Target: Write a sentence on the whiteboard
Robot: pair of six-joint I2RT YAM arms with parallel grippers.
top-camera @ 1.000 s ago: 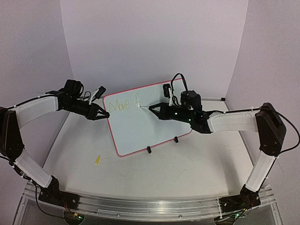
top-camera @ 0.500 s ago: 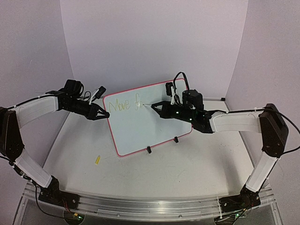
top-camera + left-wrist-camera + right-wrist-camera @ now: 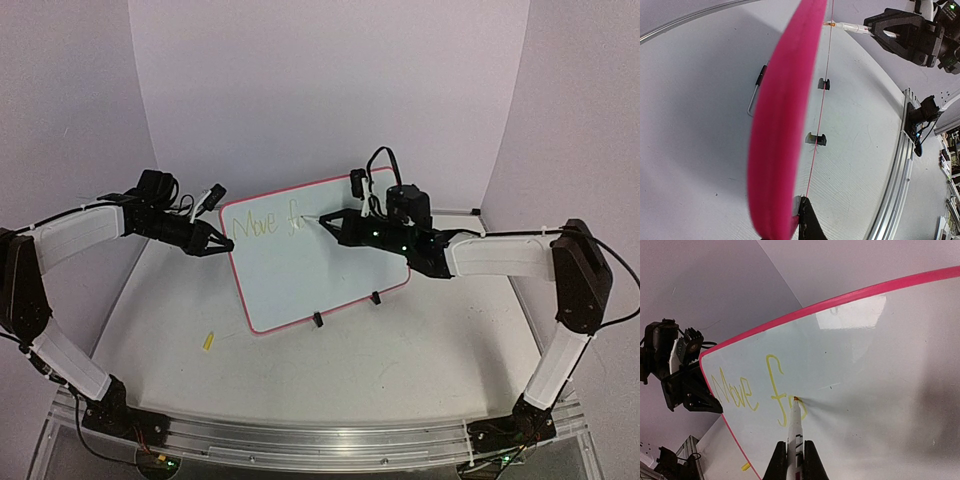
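Right gripper (image 3: 328, 222): jaws closed tight on a thin white marker (image 3: 794, 430), whose tip touches the board face just right of the last stroke.
Sentence (image 3: 755, 390): yellow-green cursive, top left of the board; "Move f" is legible, with what looks like the start of the next letter under the tip.
Whiteboard (image 3: 310, 275): stands tilted back on two black feet (image 3: 317, 319) at the far middle of the table (image 3: 350, 400), its red-pink rim all round. Most of its face is bare, right of and below the writing.
Left gripper (image 3: 222, 243): closed on the board's left rim near the top corner, apparently steadying it against the pen's push.
Yellow piece (image 3: 208, 341): lies on the table near the board's lower left corner; possibly the marker's cap, too small to tell.
Step in hand: writing the second word, early in the sentence.
Next move: carry the tip rightward through the rest of the word with light, even contact, while the left grip holds the board firm. Later words probably need a second line below.
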